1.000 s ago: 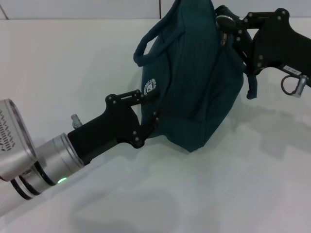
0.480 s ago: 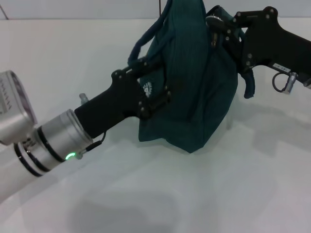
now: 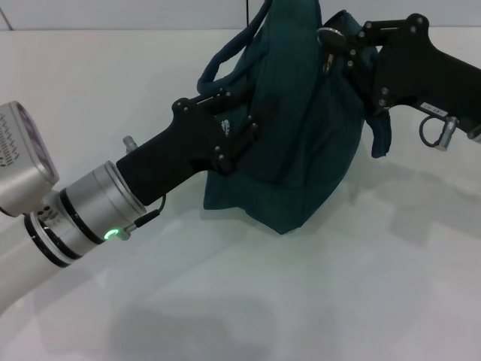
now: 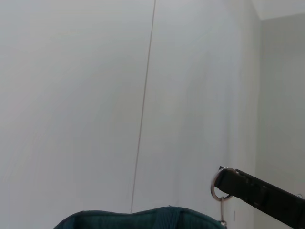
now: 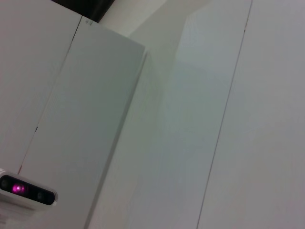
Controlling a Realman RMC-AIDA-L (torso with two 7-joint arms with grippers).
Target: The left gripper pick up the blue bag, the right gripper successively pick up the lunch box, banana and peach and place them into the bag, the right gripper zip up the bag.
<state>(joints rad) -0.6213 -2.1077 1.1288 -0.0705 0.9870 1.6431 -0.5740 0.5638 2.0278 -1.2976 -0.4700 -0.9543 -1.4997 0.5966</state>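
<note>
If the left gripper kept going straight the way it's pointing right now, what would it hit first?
The blue bag. In the head view the left gripper points up and to the right with its fingers already against the bag's side near the handle, so going on would press into the fabric. Depth is hard to judge from this one view.

Light was bright, even and diffuse from above. The white table (image 3: pixel 361 301) showed soft grey shadows beneath the left gripper (image 3: pixel 237 124) and under the bag (image 3: pixel 301 135). Black parts lost detail; wrist views looked pale and flat.
</note>
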